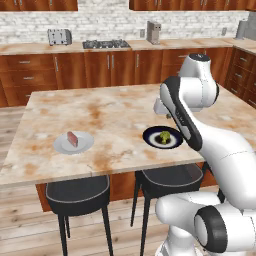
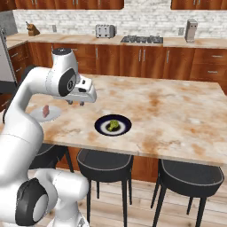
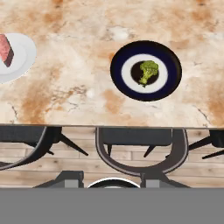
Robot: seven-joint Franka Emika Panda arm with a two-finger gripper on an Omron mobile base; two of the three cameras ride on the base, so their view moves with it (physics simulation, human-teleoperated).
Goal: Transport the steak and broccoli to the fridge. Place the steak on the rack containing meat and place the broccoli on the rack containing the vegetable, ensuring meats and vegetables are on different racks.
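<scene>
Marble-topped kitchen island (image 1: 110, 120) with stools under it, broccoli (image 3: 148, 71) sitting on a dark blue plate (image 3: 168, 61) near the front edge, steak (image 3: 5, 50) on a white plate (image 3: 22, 54) further along, gripper (image 2: 75, 103) hovering above the countertop between both plates holding nothing, can't tell how far apart the fingers are

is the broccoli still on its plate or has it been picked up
On its plate. The broccoli sits in the middle of the dark blue plate on the island counter, with nothing gripping it.
</scene>
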